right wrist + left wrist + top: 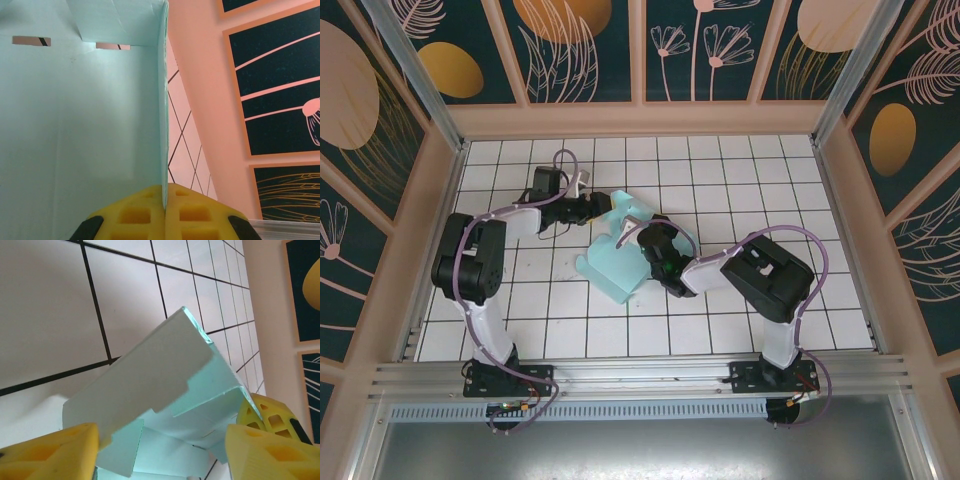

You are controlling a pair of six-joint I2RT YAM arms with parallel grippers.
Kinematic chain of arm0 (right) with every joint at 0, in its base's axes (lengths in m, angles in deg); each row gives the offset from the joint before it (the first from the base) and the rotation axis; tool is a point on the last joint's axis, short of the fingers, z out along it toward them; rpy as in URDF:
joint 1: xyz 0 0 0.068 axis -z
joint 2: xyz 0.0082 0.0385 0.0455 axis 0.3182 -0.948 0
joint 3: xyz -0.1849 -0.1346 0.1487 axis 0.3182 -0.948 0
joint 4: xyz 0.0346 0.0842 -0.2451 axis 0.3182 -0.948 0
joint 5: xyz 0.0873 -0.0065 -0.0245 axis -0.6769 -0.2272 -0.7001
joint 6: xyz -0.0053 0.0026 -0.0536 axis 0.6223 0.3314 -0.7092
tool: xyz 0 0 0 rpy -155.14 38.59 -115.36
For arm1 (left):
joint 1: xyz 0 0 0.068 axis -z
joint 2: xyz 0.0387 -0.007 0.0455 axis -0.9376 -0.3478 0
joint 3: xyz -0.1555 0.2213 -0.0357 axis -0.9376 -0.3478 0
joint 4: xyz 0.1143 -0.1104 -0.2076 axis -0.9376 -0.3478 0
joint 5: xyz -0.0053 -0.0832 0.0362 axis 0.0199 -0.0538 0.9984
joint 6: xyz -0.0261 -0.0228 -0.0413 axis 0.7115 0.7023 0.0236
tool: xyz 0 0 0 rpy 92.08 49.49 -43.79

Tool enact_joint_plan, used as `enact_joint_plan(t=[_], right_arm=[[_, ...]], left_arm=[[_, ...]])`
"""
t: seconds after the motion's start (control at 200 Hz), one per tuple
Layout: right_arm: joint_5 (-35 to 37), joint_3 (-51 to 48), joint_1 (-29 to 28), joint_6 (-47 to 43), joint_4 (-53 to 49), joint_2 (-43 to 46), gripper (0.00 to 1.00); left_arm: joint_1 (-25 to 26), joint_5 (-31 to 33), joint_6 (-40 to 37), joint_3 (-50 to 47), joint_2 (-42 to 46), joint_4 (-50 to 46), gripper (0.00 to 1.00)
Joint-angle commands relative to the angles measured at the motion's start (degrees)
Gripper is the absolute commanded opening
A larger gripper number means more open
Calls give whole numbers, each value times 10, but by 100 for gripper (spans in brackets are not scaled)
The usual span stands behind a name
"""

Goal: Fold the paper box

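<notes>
The paper box (pixel 611 272) is pale mint card, partly folded, lying mid-table with flaps raised. My right gripper (pixel 642 240) is at its right side; in the right wrist view the yellow fingertips (pixel 140 215) are pressed together on the thin upright wall of the box (pixel 75 125). My left gripper (pixel 598 208) reaches in from the far left of the box. Seen from the left wrist, its yellow fingers (pixel 50 452) stand wide apart, with a raised notched flap of the box (pixel 150 370) between them. The left finger touches that flap's edge.
The white tiled floor (pixel 740 180) is ringed by peach walls (pixel 640 118) with dark patterned panels. An aluminium rail (pixel 640 375) runs along the near edge, where both arm bases are bolted. Open tiles lie to the far right and the near left.
</notes>
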Motion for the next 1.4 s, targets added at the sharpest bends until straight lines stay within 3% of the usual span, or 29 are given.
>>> enact_joint_plan(t=[0.0,0.09,0.18,0.325,0.656,0.766,0.896,1.286,1.391], right_arm=[[-7,-1,5,28,-11,19,0],[-12,-3,6,36,-19,27,0],[-18,-2,7,39,-26,31,0],[-25,3,9,40,-31,31,0],[-41,22,17,53,-53,23,0],[-45,28,18,54,-57,20,0],[-46,34,20,53,-61,17,0],[-47,41,21,58,-64,11,0],[-46,39,21,58,-64,13,0]], left_arm=[[-4,59,-27,-13,33,51,77],[-15,79,-37,8,15,49,88],[-22,42,-40,48,-26,46,99],[-19,-64,-66,103,-86,50,99],[-4,-178,-186,123,-110,18,99],[5,-184,-218,116,-101,-1,98],[5,-194,-241,111,-99,-29,91],[5,-206,-251,45,-52,-12,83],[5,-155,-253,39,-46,-15,84]])
